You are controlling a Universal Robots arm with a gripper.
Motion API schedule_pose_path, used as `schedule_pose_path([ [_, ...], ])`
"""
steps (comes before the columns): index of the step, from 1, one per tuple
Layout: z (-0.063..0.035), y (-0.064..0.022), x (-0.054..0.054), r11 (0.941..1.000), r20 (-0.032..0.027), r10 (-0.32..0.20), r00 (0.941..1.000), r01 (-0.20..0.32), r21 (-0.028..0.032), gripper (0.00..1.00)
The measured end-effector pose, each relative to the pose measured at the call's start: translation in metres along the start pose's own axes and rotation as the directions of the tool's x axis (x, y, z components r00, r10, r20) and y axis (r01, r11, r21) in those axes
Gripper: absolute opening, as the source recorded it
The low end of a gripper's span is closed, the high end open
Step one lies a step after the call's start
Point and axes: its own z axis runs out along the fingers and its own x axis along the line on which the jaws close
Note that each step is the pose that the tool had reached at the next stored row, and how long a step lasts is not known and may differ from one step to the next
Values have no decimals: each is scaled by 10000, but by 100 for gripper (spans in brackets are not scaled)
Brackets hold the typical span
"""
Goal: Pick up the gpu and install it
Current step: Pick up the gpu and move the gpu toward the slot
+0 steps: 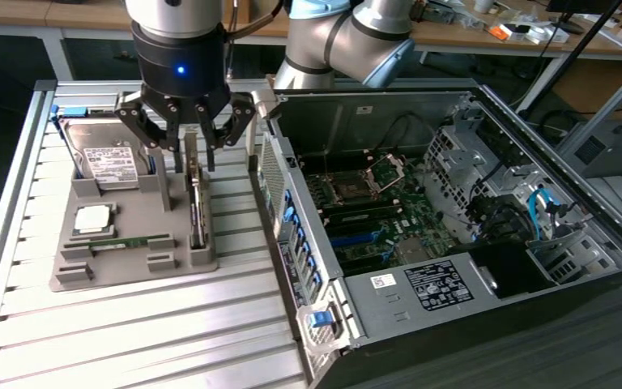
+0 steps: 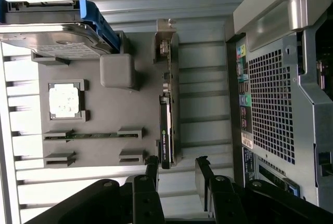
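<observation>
The gpu (image 1: 195, 204) stands on its long edge in the slot along the side of the grey tray (image 1: 127, 263) nearest the computer case. In the wrist view the gpu (image 2: 166, 125) appears as a thin dark card with a green edge and a metal bracket at its far end. My gripper (image 1: 187, 150) hangs just above the card's near end, open, with one dark finger on each side of the card's line. The wrist view's gripper (image 2: 176, 166) holds nothing, and one end of the card lies between its fingertips (image 2: 152, 164).
The tray also holds a silver hard drive (image 1: 111, 158) in a blue bracket, a square processor (image 1: 93, 217) and a narrow green memory stick (image 1: 127, 241). The open computer case (image 1: 570, 203) lies close to the tray's side, motherboard (image 1: 381, 211) exposed. Ribbed metal table (image 1: 127, 332) lies underneath.
</observation>
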Motion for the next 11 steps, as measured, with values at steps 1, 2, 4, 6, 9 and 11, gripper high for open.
schedule_pose_path([
  [1,2,0,0,10000,1,0,10000,0,-1,42],
  [2,4,0,0,10000,1,0,10000,0,-1,42],
  [4,7,0,0,10000,0,0,10000,0,0,42],
  [6,11,0,0,10000,1,0,10000,0,-1,42],
  [9,19,0,0,10000,1,0,10000,0,-1,42],
  [11,25,-1,0,10000,1,0,10000,0,-1,42],
])
